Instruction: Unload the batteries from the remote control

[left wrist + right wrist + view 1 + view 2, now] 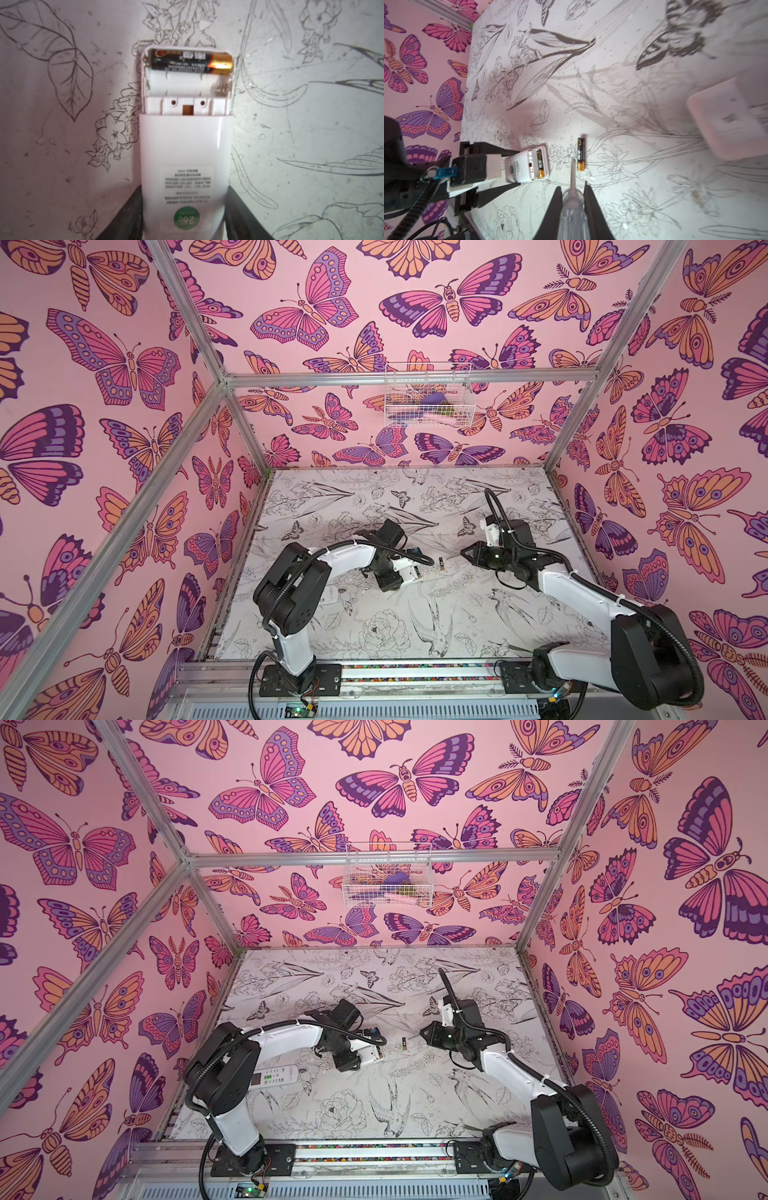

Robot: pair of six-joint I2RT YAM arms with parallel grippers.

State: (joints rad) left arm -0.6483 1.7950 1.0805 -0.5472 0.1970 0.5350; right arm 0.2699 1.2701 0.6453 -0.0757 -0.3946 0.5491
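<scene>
Both arms are built the same: glossy white plastic shells (pixel 345 560) on the long links, with chunky matte black joint housings (pixel 291 597) and their rounded caps in between. A ribbed black cable conduit (pixel 409 221) runs along each arm, cinched with little white zip ties (pixel 619 597). Flat black base plates (pixel 328 679) dotted with screws sit along the bottom edge in both top views. The wrist block carries a blue plug (pixel 445 172), and the black wedge-shaped fingers (pixel 126 218) taper to thin tips.

Left end effector (pixel 185 191) clamps remote (pixel 185 145); right end effector (pixel 572 186) pinches tool (pixel 572 209).
</scene>
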